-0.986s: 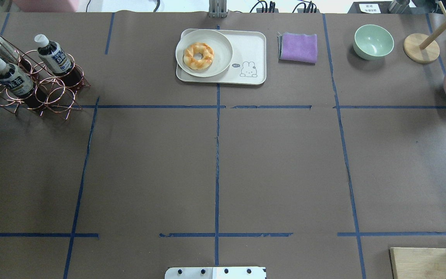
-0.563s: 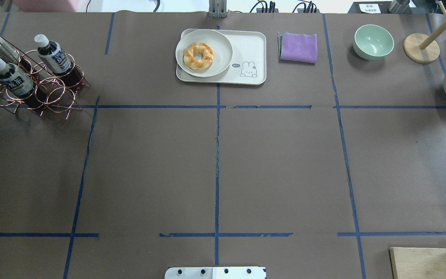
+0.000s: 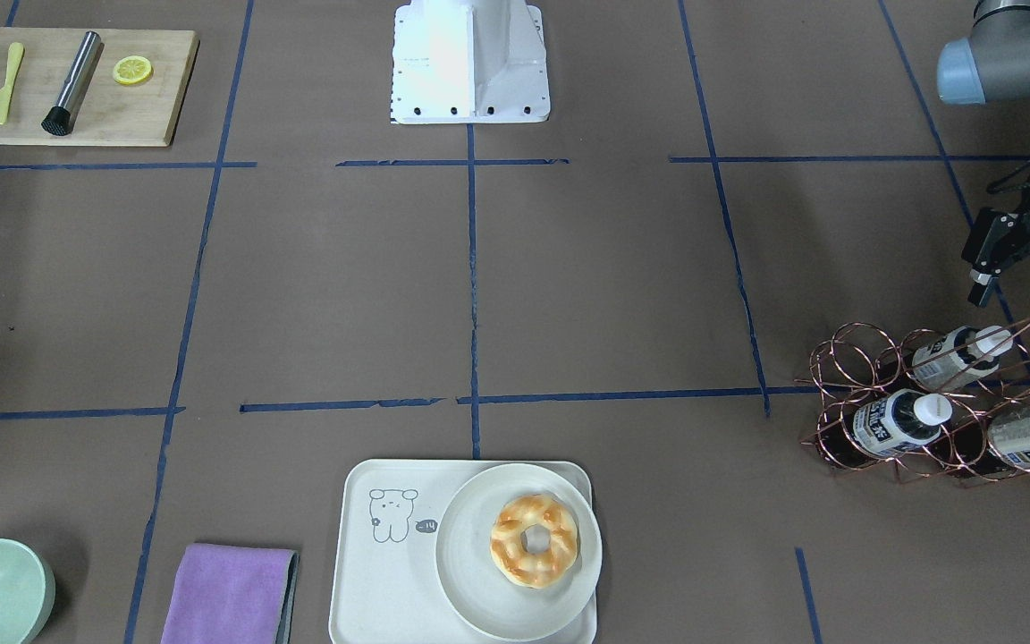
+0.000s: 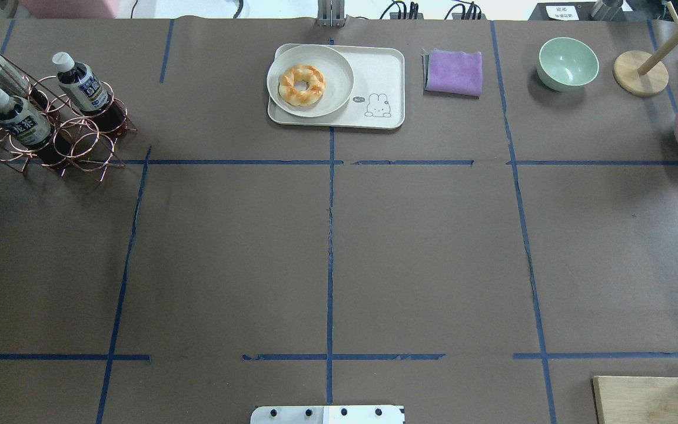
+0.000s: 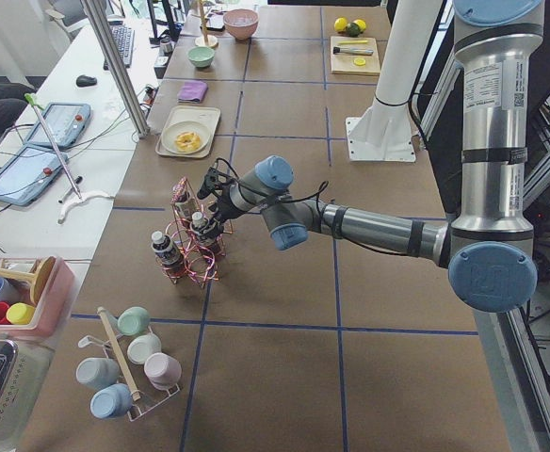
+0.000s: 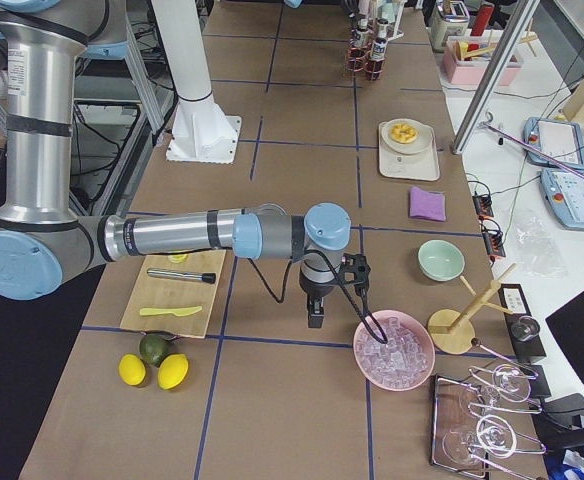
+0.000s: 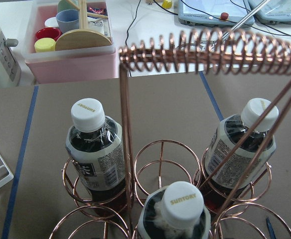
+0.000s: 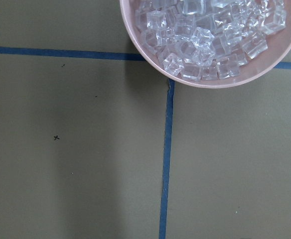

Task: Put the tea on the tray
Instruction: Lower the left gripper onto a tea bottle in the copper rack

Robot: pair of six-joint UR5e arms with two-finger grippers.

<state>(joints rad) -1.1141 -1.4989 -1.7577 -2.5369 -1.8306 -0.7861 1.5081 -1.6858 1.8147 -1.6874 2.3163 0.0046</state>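
Three tea bottles (image 3: 890, 420) stand in the rings of a copper wire rack (image 7: 210, 47) at the end of the brown surface (image 3: 604, 286) on the robot's left. Each is clear plastic filled with dark brown liquid, closed by a white screw cap printed SUNTORY and wrapped in a pale label with dark print. The tray (image 3: 363, 572), off-white with rounded corners and a grey line-drawn animal, lies well apart from the rack at the surface's far edge from the robot; a round plate (image 3: 470, 572) carrying a ring-shaped pastry (image 3: 534, 540) covers much of it. The left tool (image 3: 1020, 291) hangs above the rack's robot-side edge with its fingers spread and nothing between them, clear of every cap. In the overhead view only a dark sliver of it enters at the left border. The left wrist view shows no fingers; its lowest bottle is cut off by the frame, and rack wires cross the right-hand one. The front-facing view crops the outermost bottle at its edge, and the label print is too small to read there. The right tool (image 6: 315, 315) appears only in the right side view, beside a pink bowl (image 8: 210, 84) of ice cubes, with its fingers spread.
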